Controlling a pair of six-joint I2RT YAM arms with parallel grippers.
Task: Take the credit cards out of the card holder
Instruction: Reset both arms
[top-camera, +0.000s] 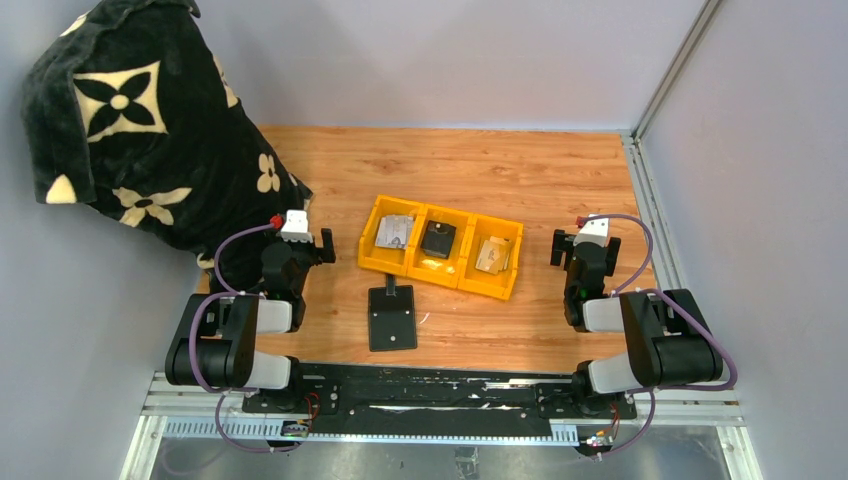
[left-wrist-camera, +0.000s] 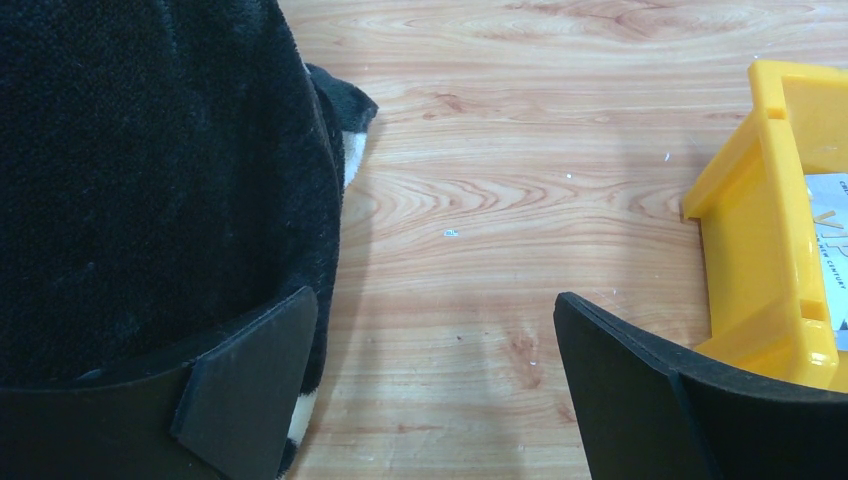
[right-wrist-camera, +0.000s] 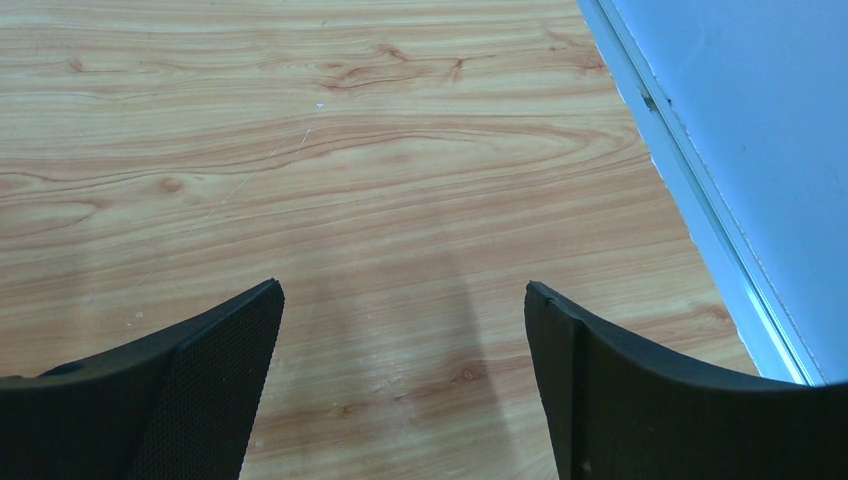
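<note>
The black card holder (top-camera: 392, 322) lies flat on the wooden table (top-camera: 470, 170), just on the near side of the yellow three-compartment bin (top-camera: 385, 264), with its strap tab (top-camera: 390, 287) pointing toward the bin. A silvery-grey card (top-camera: 393, 232) lies in the bin's left compartment, a black block (top-camera: 437, 238) in the middle one and a tan card (top-camera: 491, 254) in the right one. The left gripper (left-wrist-camera: 430, 310) hangs between a black flower-patterned blanket (top-camera: 130, 120) and the bin, fingers spread wide and holding nothing. The right gripper (right-wrist-camera: 400, 295), equally wide and empty, hangs over bare table off the bin's right end.

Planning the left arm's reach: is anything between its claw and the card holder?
Nothing visible does. The card holder lies nearer than the yellow bin; the open left claw is off to its left, with only bare table between.
</note>
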